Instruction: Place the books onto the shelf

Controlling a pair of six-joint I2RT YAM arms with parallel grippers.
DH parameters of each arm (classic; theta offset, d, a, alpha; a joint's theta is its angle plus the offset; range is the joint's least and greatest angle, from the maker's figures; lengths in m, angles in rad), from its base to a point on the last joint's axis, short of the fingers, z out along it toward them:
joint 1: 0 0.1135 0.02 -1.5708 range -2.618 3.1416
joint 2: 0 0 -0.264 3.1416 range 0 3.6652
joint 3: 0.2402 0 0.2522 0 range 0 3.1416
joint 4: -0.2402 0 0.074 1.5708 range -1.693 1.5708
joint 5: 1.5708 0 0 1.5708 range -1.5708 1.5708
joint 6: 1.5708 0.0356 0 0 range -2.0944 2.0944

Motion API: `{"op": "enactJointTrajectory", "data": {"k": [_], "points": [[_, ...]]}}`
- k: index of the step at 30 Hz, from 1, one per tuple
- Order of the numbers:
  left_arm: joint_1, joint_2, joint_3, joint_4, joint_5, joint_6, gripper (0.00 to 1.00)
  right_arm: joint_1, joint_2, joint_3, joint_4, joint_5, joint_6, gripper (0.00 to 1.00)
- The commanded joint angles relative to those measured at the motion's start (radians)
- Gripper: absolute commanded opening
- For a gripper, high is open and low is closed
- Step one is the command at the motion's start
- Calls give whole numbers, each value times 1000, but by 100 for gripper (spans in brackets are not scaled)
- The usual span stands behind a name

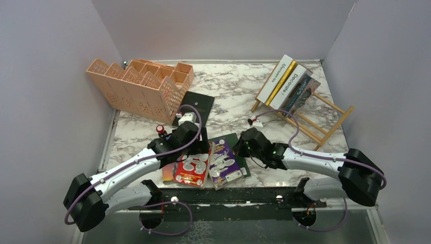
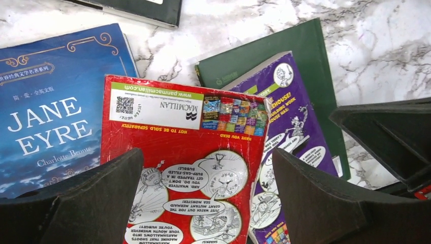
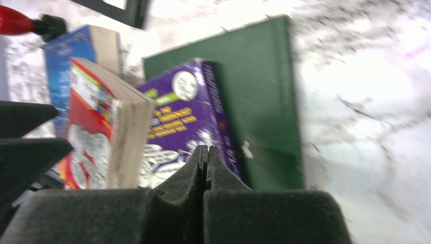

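Several books (image 1: 287, 81) on shelf (image 1: 335, 127), two o'clock. My left gripper (image 2: 207, 168) wide over red book (image 2: 152, 152); right gripper (image 3: 203, 152) pinched closed, empty.

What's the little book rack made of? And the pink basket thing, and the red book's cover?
Book rack: looks like pale unpainted wood, matte, with thin slats and dowels. Pink organizer: probably plastic, one even colour, moulded lattice walls. Red book: likely glossy card, shiny with whitish wear along its edges.
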Motion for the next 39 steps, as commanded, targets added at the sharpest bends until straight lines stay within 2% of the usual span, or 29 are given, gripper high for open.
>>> {"op": "enactJointTrajectory", "data": {"k": [1, 3, 6, 10, 12, 15, 18, 20, 25, 30, 33, 39], "points": [[1, 40, -10, -16, -81, -21, 97, -2, -58, -44, -58, 20, -15, 6], [4, 63, 4, -108, -201, -77, 98, -2, -69, -49, -12, -61, -29, 24], [6, 82, 4, -175, -268, -110, 99, -2, -75, -55, 45, -142, -36, 45], [7, 92, -30, -156, -199, -126, 99, -2, -66, -43, 45, -167, -36, 58], [7, 98, -50, -127, -130, -135, 99, -2, -64, -38, 42, -173, -36, 61], [7, 91, -86, -18, 46, -128, 99, -2, -66, -37, 37, -170, -31, 63], [7, 67, -109, 108, 223, -128, 95, -2, -71, -38, 19, -137, -18, 64], [7, 42, -108, 158, 284, -131, 94, -2, -75, -39, 1, -114, -12, 66], [7, 38, -109, 231, 313, -121, 86, -2, -85, -51, -15, -98, 8, 69], [7, 150, -90, 273, 364, -98, 77, -2, -89, -67, -87, -38, 60, 71], [7, 208, -72, 286, 375, -83, 75, -3, -89, -76, -138, 6, 85, 76], [7, 242, -43, 288, 338, -49, 75, -2, -117, -156, -19, -165, 45, 79]]}}
